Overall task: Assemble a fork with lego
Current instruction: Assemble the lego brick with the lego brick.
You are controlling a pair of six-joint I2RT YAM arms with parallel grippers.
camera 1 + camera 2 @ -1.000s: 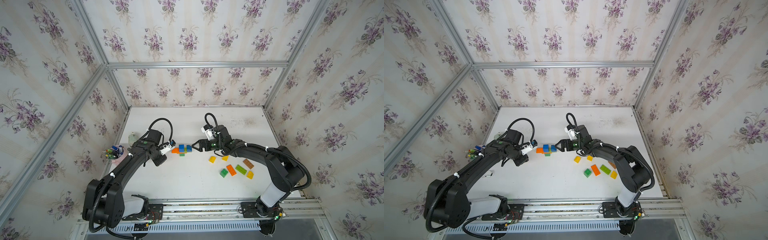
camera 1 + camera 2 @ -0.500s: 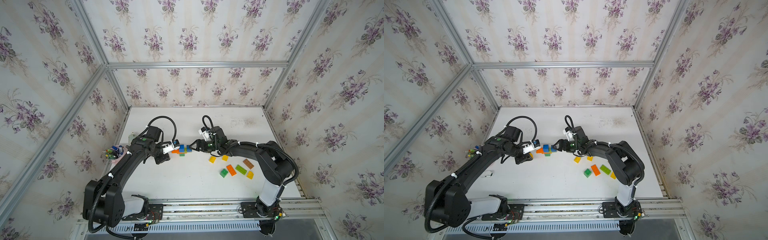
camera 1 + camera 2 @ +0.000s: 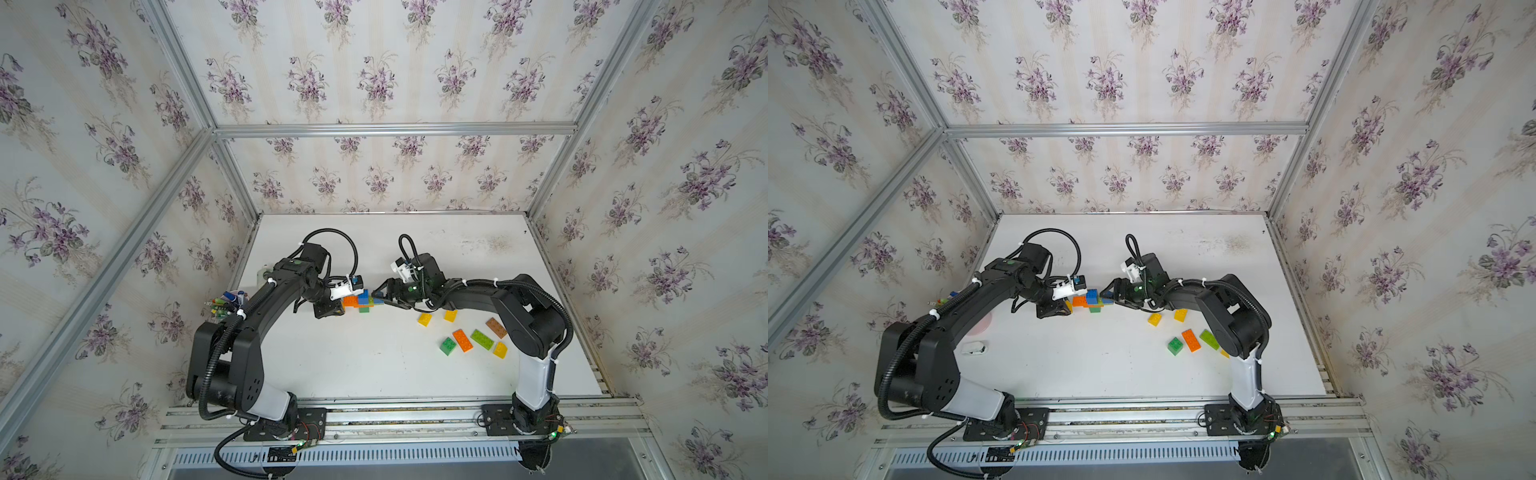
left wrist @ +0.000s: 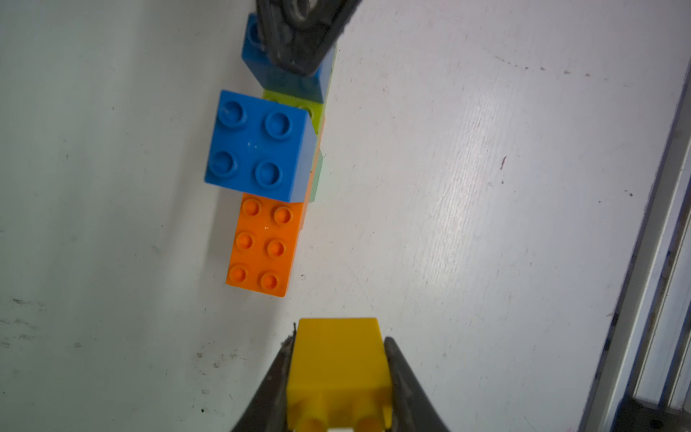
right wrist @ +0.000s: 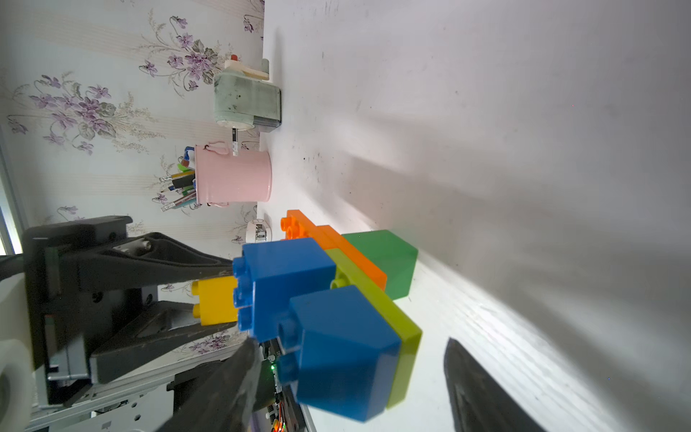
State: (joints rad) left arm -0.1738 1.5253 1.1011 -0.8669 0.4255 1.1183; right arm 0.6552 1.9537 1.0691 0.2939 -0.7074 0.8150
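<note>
Bracing the lego assembly [image 3: 360,300] with our right gripper [image 3: 380,291], jaws spread astride its blue end brick [image 5: 336,348] | left gripper [image 4: 338,377] pinching yellow brick [image 4: 338,359] just short of orange plate [image 4: 263,247] | next: we are needing studs-aligned press.

You get bright, even light with soft shadows under the arms in both top views, wide-angle bending at their edges, glare on the table [image 4: 467,157], and blurred near fingers [image 5: 482,389] in the wrist views.
</note>
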